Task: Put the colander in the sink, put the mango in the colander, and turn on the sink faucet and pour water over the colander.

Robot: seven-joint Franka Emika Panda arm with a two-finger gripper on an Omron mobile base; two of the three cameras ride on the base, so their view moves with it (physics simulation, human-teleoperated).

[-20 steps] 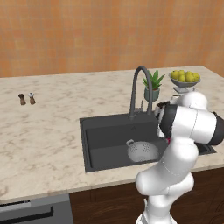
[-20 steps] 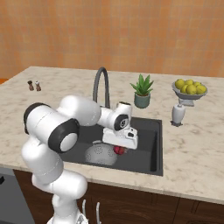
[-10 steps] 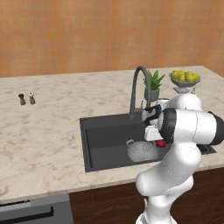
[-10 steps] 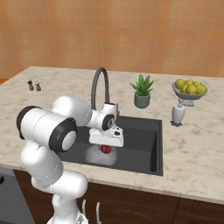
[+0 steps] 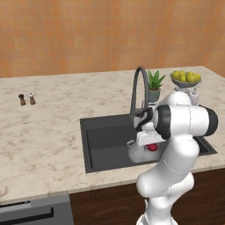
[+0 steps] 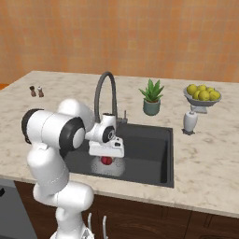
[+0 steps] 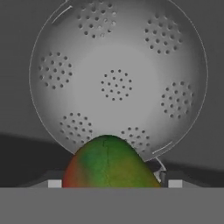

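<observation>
The colander [image 7: 118, 83] is silver-grey, dotted with round clusters of small dark holes. The mango [image 7: 107, 162] is green over its middle, shading to red and orange at its sides. The sink [image 6: 149, 154] is dark grey, as is the gooseneck faucet [image 5: 139, 90]. The table [image 5: 52, 127] is cream marble with pale brown veining. The wall [image 5: 88, 35] is mottled orange-brown. The lemons [image 6: 202, 91] are yellow in a grey bowl [image 6: 201, 101]. The potted plant [image 6: 151, 91] has green leaves.
</observation>
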